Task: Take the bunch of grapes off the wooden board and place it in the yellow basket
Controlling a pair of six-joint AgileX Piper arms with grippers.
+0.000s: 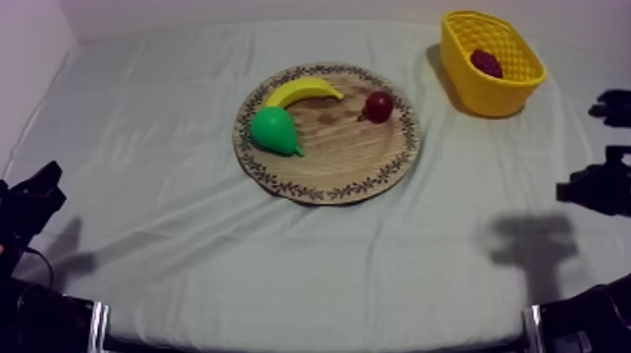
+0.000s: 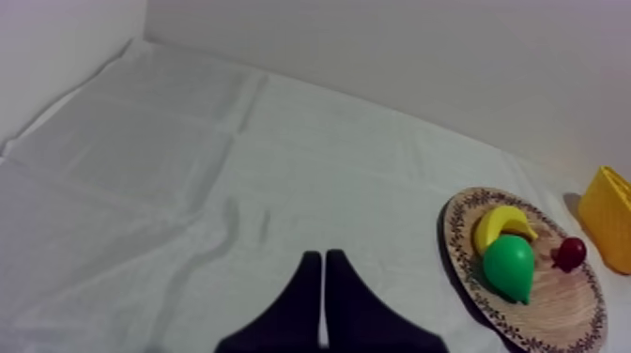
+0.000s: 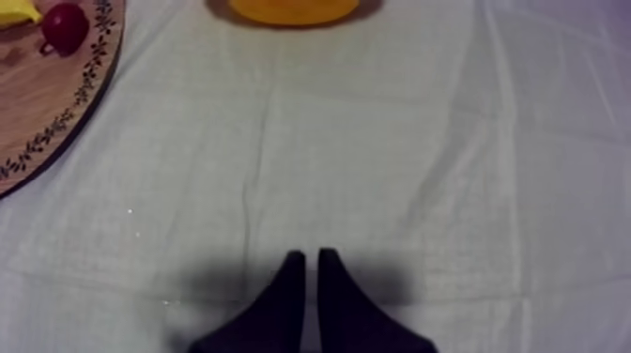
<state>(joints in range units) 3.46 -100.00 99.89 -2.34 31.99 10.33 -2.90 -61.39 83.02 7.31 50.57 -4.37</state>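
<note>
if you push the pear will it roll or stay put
The pear lies on its side on the board, so it would probably roll, likely curving round its narrow end. Its smooth rounded body may slip from a pinch. Being a toy, it is probably light and stiff.

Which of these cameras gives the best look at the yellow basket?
The top view: the whole yellow basket shows there, open side up, with the bunch of grapes inside. The left wrist view catches just one edge of it beyond the wooden board; the right wrist view, just its lower part.
</note>
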